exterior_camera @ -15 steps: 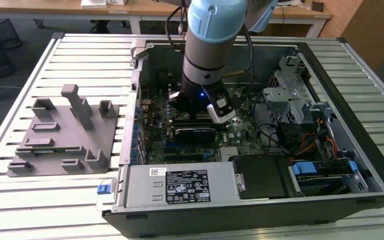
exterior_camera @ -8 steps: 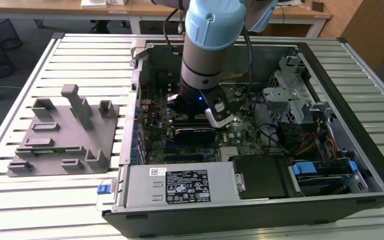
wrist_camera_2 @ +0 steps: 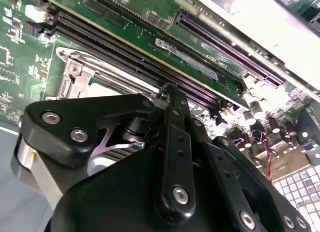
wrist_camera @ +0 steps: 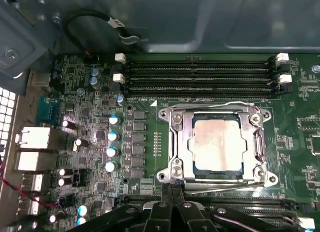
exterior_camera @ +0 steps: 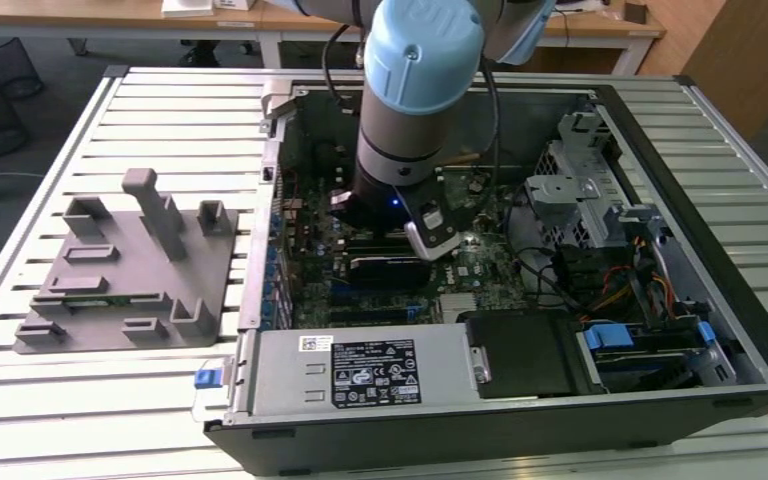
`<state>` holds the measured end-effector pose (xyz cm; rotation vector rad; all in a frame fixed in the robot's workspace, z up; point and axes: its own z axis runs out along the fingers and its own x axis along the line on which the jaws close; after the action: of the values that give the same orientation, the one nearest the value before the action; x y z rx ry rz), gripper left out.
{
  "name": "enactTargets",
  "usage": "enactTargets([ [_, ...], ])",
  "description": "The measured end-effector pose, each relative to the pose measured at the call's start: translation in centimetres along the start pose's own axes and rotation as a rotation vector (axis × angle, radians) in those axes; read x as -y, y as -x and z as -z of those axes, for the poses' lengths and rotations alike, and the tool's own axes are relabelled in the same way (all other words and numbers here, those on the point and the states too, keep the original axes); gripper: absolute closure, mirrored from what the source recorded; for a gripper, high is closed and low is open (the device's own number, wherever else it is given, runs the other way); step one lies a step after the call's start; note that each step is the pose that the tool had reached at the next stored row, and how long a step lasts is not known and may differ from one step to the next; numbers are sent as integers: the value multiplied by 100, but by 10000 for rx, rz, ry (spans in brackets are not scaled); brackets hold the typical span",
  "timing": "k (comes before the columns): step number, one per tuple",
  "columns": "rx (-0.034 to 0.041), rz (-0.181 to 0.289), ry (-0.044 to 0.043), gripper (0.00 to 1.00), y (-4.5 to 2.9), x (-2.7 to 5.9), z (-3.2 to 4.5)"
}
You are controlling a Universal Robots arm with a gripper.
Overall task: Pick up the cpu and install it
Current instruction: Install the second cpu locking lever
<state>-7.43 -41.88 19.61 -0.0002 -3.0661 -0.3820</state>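
Note:
The cpu (wrist_camera: pixel 216 143), a small square chip with a pale silvery top, lies flat inside the motherboard socket, and the socket's metal frame (wrist_camera: pixel 175 137) is closed around it. My gripper (wrist_camera: pixel 172 189) hangs just off the socket's edge, close over the board. Its two black fingers are pressed together, and nothing shows between them. In the second wrist view the fingertips (wrist_camera_2: pixel 167 92) meet beside a corner of the socket frame (wrist_camera_2: pixel 75 75). In the exterior view the arm (exterior_camera: pixel 411 100) reaches down into the open computer case (exterior_camera: pixel 704 330).
Memory slots (wrist_camera: pixel 200 77) run along two opposite sides of the socket, with capacitors (wrist_camera: pixel 114 142) and rear ports (wrist_camera: pixel 35 139) nearby. A grey plastic fixture (exterior_camera: pixel 124 270) stands on the slatted table at the exterior view's left. The power supply (exterior_camera: pixel 357 370) and drive cage (exterior_camera: pixel 584 190) crowd the case.

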Motion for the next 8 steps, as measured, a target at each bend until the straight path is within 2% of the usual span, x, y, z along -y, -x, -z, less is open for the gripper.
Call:
enactTargets([
  [4, -1, 11, 234, 89, -25, 2, -13],
  [8, -1, 14, 271, 89, -41, 6, -28],
])
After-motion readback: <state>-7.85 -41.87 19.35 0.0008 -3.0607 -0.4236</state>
